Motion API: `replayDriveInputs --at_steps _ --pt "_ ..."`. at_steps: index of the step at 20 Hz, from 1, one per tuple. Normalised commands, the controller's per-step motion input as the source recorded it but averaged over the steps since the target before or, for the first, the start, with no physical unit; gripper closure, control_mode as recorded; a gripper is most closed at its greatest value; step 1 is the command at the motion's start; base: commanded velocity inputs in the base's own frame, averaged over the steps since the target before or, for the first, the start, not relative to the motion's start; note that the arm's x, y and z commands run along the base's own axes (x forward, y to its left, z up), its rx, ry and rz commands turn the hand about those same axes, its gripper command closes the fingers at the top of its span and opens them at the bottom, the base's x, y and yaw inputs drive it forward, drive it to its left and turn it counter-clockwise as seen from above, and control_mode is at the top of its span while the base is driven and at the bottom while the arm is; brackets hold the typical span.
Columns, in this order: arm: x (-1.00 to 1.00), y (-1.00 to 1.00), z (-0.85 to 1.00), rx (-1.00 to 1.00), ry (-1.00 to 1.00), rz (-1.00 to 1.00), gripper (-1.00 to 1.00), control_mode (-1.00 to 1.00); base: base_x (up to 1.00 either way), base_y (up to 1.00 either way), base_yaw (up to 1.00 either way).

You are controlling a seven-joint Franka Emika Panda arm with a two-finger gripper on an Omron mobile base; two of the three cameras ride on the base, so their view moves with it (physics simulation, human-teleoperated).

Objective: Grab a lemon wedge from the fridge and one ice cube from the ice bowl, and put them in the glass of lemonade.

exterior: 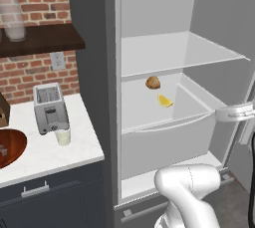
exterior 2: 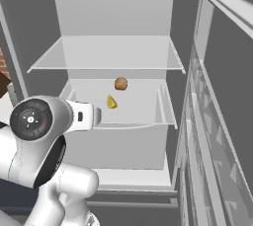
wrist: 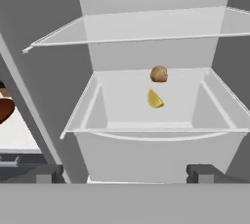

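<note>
My gripper [wrist: 124, 173] stands wide, its two dark fingertips [wrist: 202, 173] far apart at the bottom of the hand view and nothing between them. I am facing the open fridge [exterior: 94, 48], well short of its white interior.

The lemon wedge [wrist: 155, 99] lies inside the fridge, on the clear shelf right above the pull-out drawer [wrist: 161, 137], around its middle, a small bright yellow piece with a paler edge. Just behind it, closer to the fridge's rear wall, sits a brown roundish lump [wrist: 158, 74]; the two are near each other but apart. Above them a white shelf [wrist: 146, 27] spans the fridge.

To the left of the fridge runs a pale counter [exterior: 79, 145]. On it, nearest the fridge, stands the glass of lemonade [exterior: 63, 136], just in front of a silver toaster [exterior: 49, 108]. Farther from the fridge, at the counter's left edge, is the reddish-brown ice bowl [exterior: 11, 147], with pale cubes [exterior: 4, 149] inside it. Above the counter, beside the fridge, a dark wall shelf [exterior: 45, 39] carries a tall frosted jar [exterior: 12, 18] against the brick wall [exterior: 35, 3].
</note>
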Motion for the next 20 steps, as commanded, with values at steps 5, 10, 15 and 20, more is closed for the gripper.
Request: replayDriveInputs --at_steps 5,10,15,20 --pt "0.26 0.41 0.00 0.00 0.00 -0.13 -1.00 -1.00 0.00 0.00 0.00" --pt "0.30 0.14 -0.01 0.00 0.04 -0.17 -1.00 -1.00 0.00 0.00 0.00" --pt "0.72 -0.12 -0.18 0.00 0.20 -0.13 -1.00 -1.00 0.00 0.00 0.00" --pt "0.47 -0.32 -0.25 0.00 0.21 -0.03 -1.00 -1.00 0.00 0.00 0.00"
